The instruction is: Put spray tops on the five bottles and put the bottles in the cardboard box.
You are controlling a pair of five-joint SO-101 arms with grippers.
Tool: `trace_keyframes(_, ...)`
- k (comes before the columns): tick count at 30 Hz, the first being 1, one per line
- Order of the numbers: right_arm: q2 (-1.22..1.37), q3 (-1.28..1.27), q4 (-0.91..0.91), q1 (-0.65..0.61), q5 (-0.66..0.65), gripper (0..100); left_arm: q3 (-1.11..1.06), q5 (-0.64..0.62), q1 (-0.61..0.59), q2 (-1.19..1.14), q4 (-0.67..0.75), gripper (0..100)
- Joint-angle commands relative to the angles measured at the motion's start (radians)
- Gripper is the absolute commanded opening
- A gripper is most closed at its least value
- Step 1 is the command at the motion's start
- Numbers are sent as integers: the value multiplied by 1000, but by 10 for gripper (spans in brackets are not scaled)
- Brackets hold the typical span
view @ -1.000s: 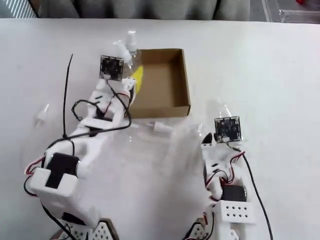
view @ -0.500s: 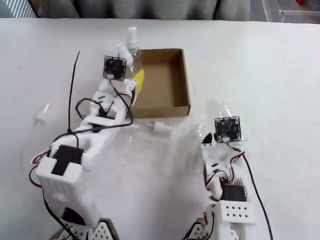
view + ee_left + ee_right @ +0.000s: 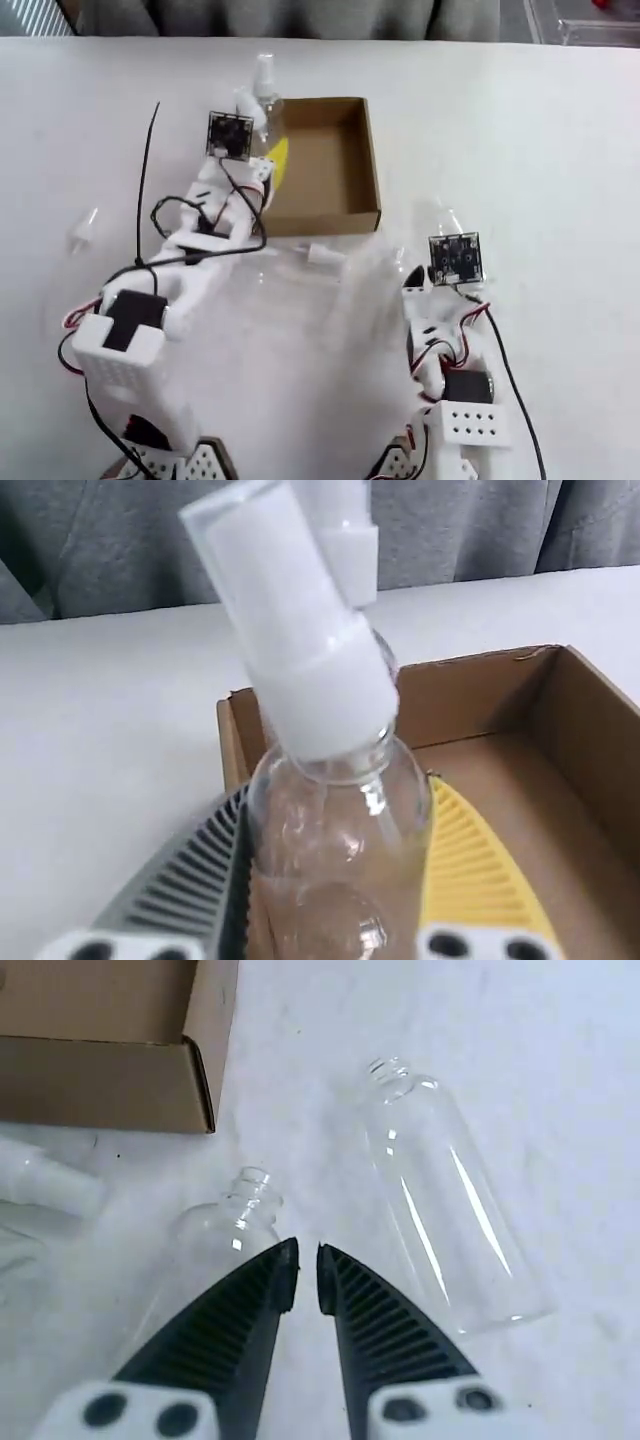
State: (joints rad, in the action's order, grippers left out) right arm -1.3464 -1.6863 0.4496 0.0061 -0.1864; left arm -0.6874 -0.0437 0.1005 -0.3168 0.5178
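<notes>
**Nearly boxed: capped bottle hangs at the box's edge**

Nearest, in front of the box [image 3: 365, 150], the right hand [image 3: 300, 1270] is empty, its jaws all but shut. It hovers over an open bottle [image 3: 225, 1225] lying on the table [image 3: 520, 130]. A second open bottle [image 3: 450, 1220] lies just beside the first. A loose top [image 3: 322, 254] lies by the box's front wall.

What shows of the box's inside looks bare.

At the box's left wall, the left hand [image 3: 337, 825] is clamped on a capped bottle [image 3: 330, 780], which leans over the wall's rim.

If let go here, that bottle could catch the wall and tip outside. The glass lying in front would likely roll if the right hand nudged it off-centre.
</notes>
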Motion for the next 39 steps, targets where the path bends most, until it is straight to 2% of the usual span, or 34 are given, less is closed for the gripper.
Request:
trace_keyframes(1, -2, -9, -10, 15, -12, 15, 34, 6, 4, 10, 32, 30)
trace_keyframes(7, -1, -9, -10, 16, -12, 15, 5, 2, 4, 10, 31, 215)
trace_keyframes(9, -1, -9, -10, 16, -12, 15, 0, 2, 4, 10, 29, 247)
trace_keyframes(18, 1, -9, -10, 16, -14, 15, 0, 2, -24, 12, 31, 253)
trace_keyframes(23, 2, -9, 7, 16, -78, 15, 0, 2, -24, 13, 31, 254)
trace_keyframes(29, -4, -9, 19, 16, -87, 15, 0, 2, -24, 13, 31, 255)
trace_keyframes(36, -2, -9, 19, 16, -89, 15, -20, -61, -24, 15, 26, 399)
trace_keyframes(39, -1, -9, 19, 16, -89, 15, -20, -61, -24, 15, 26, 411)
